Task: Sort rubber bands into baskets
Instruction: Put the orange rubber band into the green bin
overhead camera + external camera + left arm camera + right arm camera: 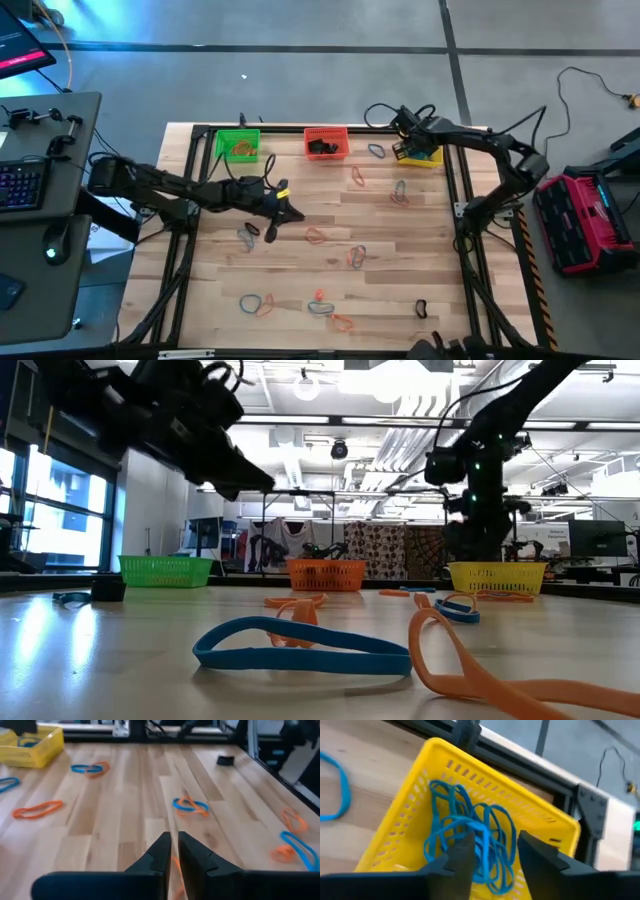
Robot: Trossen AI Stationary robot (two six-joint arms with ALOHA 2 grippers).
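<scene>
Wood-plank table [400,270] w/ a black frame carries everything. Both dark arms reach in over it: left arm from the table's left side, its gripper [287,212] well up over the planks near the middle; right arm from the right side, its gripper [408,138] above the yellow basket [425,158] at the far right corner. Three baskets sit in a row along the far edge: green basket [237,146] at the left w/ an orange band inside, red-orange basket [326,143] in the middle w/ smth dark in it, yellow one at the right. Right wrist view: yellow basket holds a tangle of blue bands [470,835], and the right claw's fingers [462,852] stand apart over that tangle w/ nothing between them. Left wrist view: left claw's fingers [160,852] are nearly together, only a thin slit left, an orange band [176,867] showing in the slit; can't tell if it is pinched. Loose rubber bands [355,256], orange, blue, grey and black, lie scattered over the planks, some in overlapping pairs. Low view: a blue band [300,648] and an orange band [480,675] lie closest to the lens, w/ the baskets lined up far behind.
</scene>
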